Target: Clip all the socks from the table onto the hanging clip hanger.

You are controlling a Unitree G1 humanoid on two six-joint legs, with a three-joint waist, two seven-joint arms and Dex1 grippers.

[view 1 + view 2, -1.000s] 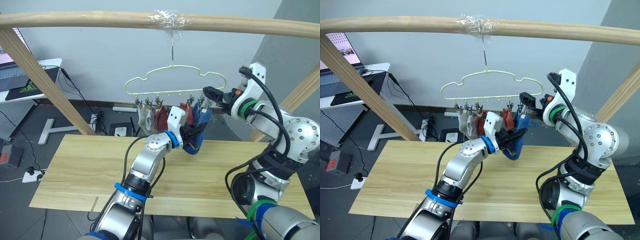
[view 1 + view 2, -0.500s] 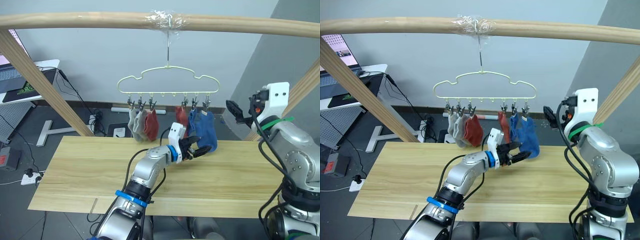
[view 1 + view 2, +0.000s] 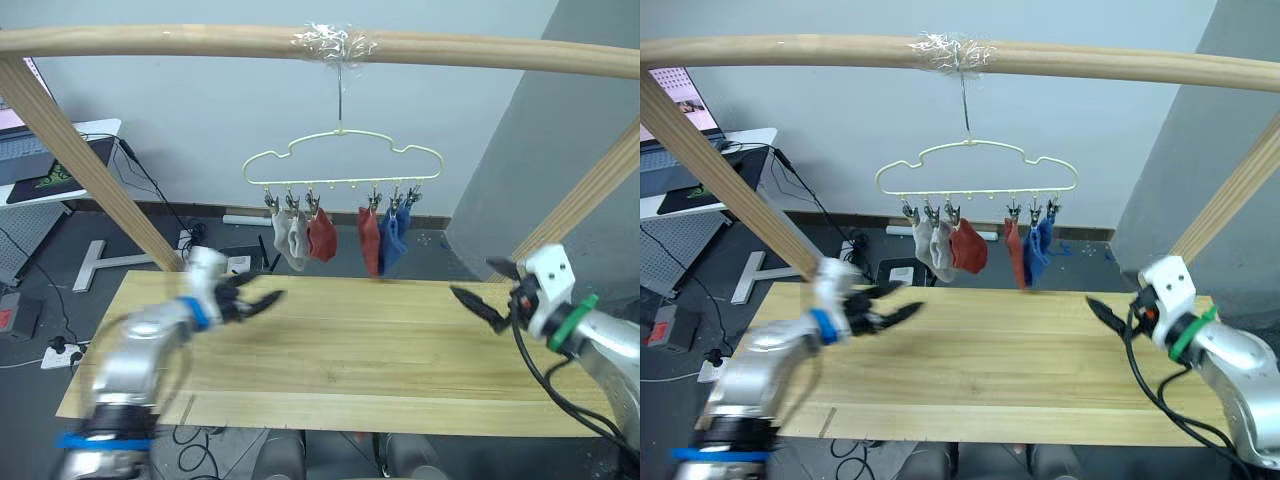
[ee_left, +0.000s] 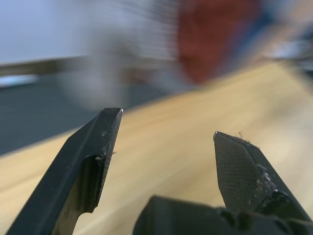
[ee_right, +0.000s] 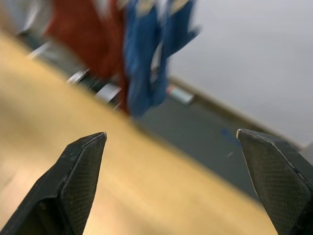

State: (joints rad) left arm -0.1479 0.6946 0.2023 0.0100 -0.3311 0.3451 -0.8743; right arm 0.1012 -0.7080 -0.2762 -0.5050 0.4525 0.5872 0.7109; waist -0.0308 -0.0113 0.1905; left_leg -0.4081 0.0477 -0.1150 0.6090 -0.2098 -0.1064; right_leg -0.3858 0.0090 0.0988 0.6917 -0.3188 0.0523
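The left arm reaches in from the lower left of the frame, forearm low over the table (image 3: 340,360), and its left pincer (image 3: 262,300) sits left of centre above the wood with its two black fingers spread apart and nothing between them. The left wrist view shows the same gap, with bare planks beyond the fingertips (image 4: 110,120).

The right arm comes in from the lower right corner, its wrist bent so that the right pincer (image 3: 478,302) points toward the middle of the frame, just above the table's far right part. Its fingers are spread wide and hold nothing; in the right wrist view the two tips stand far apart at the frame's lower corners.

The clip hanger (image 3: 342,160) hangs by its hook from the taped spot on the wooden bar (image 3: 150,40) at the top centre, well above the table and between the two pincers. All the socks are on it. Two grey socks (image 3: 290,236) and one rust-red sock (image 3: 322,236) hang bunched on the left clips. A second rust-red sock (image 3: 369,240) and the blue socks (image 3: 392,240) hang bunched on the right clips.
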